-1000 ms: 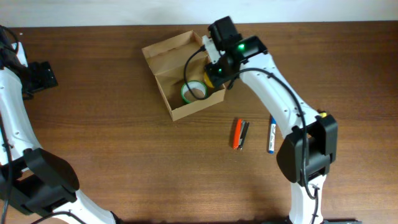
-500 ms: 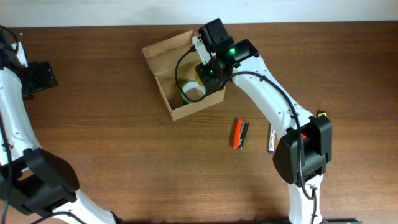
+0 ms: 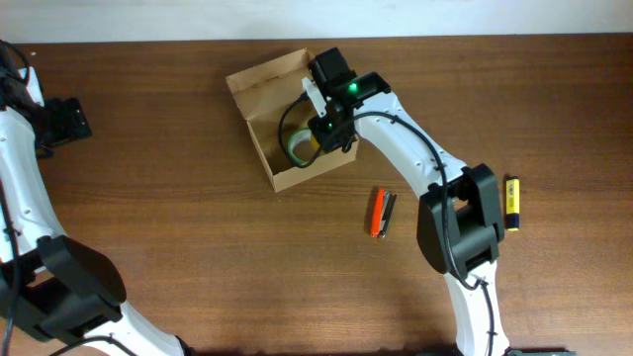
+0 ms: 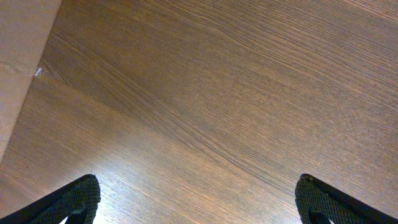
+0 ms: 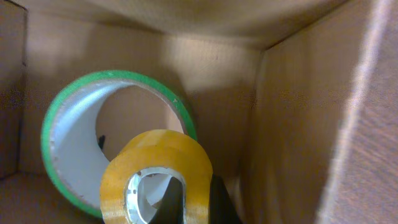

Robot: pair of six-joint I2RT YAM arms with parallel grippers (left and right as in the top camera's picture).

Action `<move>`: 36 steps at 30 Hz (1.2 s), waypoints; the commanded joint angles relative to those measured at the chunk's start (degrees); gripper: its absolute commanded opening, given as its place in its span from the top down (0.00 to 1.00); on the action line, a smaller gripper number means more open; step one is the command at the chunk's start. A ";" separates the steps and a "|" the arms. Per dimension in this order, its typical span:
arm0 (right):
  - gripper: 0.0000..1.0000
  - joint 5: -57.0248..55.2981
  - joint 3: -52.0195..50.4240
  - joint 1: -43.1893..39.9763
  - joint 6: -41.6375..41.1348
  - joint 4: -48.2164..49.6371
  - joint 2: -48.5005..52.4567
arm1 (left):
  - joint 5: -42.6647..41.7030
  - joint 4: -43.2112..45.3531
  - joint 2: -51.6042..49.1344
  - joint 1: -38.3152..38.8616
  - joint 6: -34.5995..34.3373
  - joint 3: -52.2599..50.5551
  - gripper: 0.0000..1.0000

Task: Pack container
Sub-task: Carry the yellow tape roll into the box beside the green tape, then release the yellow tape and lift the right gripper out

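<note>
Nearest the arm bases we have an orange pen and a black pen lying side by side on the wooden table. We cannot tell if they touch. Well apart from them, on the right arm's side, lies a yellow-and-black object, just beside that arm's link and too small for us to name.

Further back sits the container. It is open, turned at an angle to the table edge, with its lid flap folded back on the far side. The right gripper reaches down into its right end.

In the right wrist view the claw pinches the yellow tape roll. One of the dark fingers is outside the roll, the other shows through its hole, and the roll's wall is between them. The yellow roll is held with its hole facing up. Behind it, partly covered, is the green tape roll, lying flat. We cannot tell if the two touch. Both rolls are inside the container, close to a cardboard corner.

The left gripper is at the far left of the table, well apart from the container. Its claw is spread wide over bare wood and grips nothing. Its wrist view shows a tan surface at the upper left, and we cannot tell what that is.
</note>
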State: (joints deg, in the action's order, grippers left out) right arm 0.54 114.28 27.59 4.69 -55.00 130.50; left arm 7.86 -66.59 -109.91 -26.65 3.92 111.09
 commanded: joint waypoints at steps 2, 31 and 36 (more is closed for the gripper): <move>0.96 0.26 -0.07 1.64 0.92 0.13 1.09 | -0.59 0.00 0.42 -0.04 1.11 -0.55 0.00; 0.86 -3.98 9.11 1.77 -0.63 -3.96 -3.58 | -0.59 -0.02 0.42 -0.04 1.11 -0.55 0.00; 0.95 -6.25 10.45 1.57 -0.63 -4.13 -5.66 | -0.59 -0.02 0.42 -0.04 1.11 -0.55 0.00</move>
State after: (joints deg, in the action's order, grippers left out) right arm -3.49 123.13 28.93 4.54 -59.13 127.79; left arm 7.86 -66.59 -109.91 -26.65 3.92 111.09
